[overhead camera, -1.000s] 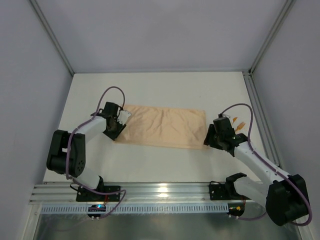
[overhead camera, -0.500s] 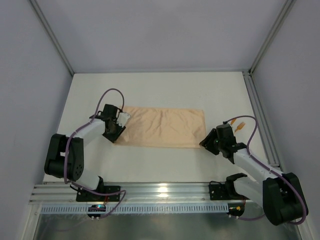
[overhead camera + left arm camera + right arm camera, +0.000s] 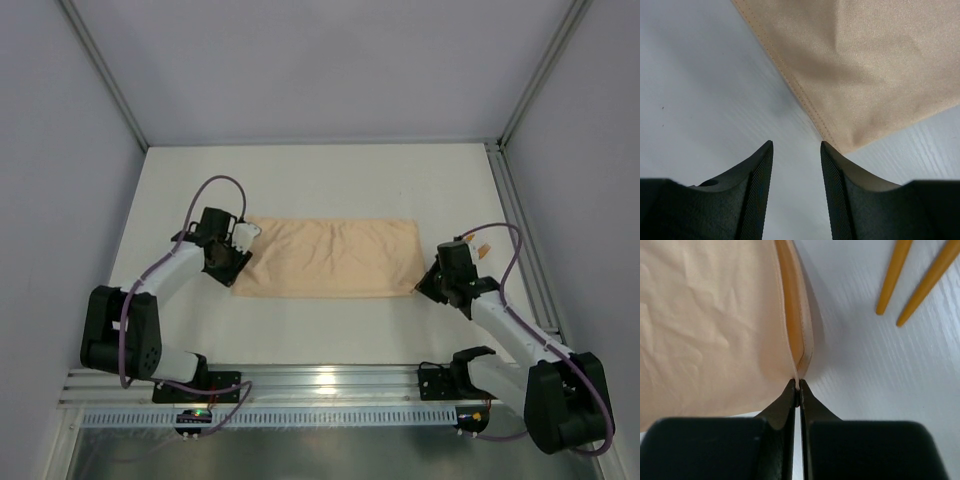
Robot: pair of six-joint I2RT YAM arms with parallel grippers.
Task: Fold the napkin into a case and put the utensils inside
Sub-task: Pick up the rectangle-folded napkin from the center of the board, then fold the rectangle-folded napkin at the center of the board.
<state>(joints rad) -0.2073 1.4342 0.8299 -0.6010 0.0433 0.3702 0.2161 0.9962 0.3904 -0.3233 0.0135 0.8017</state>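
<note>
**Top external view.** The soft peach-orange cloth napkin (image 3: 330,258) lies flat as a long rectangle on the white table (image 3: 330,185), an arm at each short end for what is judged to be the next fold. The left gripper (image 3: 236,272) hovers at the napkin's left near corner; the right gripper (image 3: 421,288) meets its right near corner. The thin bright-orange plastic utensils (image 3: 483,250) lie just beyond the napkin's right edge, outside the cloth, to be inserted once the case exists. **Left wrist view.** The left gripper (image 3: 796,145) has its jaws apart and holds nothing. The napkin (image 3: 875,65) has its stitched corner just beside one finger, not between the two, so the approach appears unfinished. **Right wrist view.** The right gripper (image 3: 798,390) is pressed closed on the napkin (image 3: 715,325) at its doubled edge, pinching both layers so they should lift as one. Two utensils (image 3: 894,277) lie apart from the cloth.
</note>
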